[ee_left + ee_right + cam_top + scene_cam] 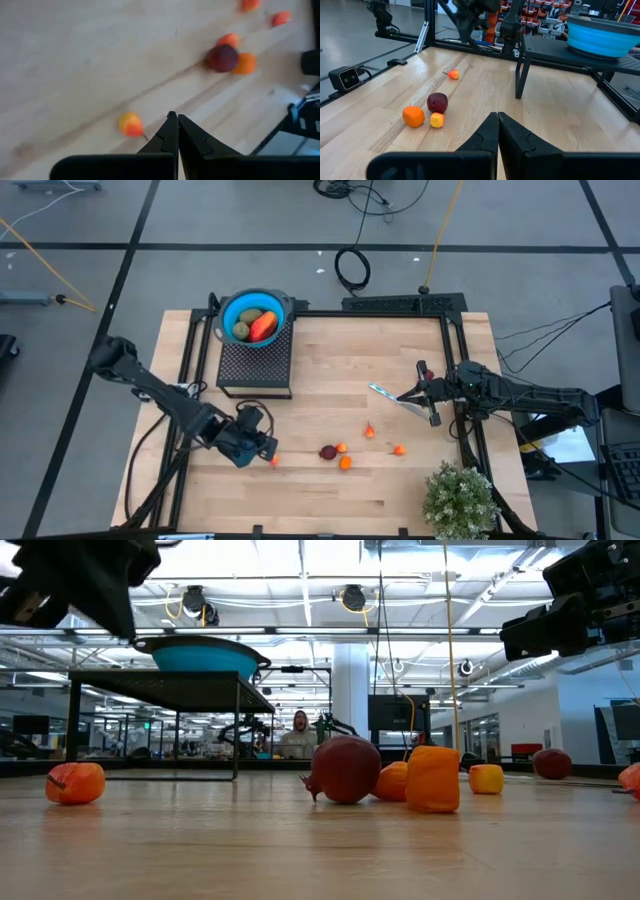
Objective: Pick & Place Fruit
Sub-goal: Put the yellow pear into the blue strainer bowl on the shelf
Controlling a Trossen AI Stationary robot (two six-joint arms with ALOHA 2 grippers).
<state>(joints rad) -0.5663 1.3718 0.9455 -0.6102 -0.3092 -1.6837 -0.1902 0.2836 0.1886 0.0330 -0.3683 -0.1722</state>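
Note:
A blue bowl [255,305] stands on a black mesh stand [255,365] at the far side and holds a brownish-green oval fruit [243,326] and a red-orange fruit [264,327]. On the table lie a dark red fruit [328,451] and several small orange fruits [345,463]. One small orange fruit [130,124] lies just beside my left gripper [173,119], which is shut with nothing in it and hangs above the table [264,448]. My right gripper [494,117] waits shut at the right [408,394].
A thin silvery-blue utensil [385,392] lies on the table just in front of my right gripper. A bushy green plant [460,498] stands at the near right corner. Bare wood lies along the near edge and between the stand and the scattered fruit.

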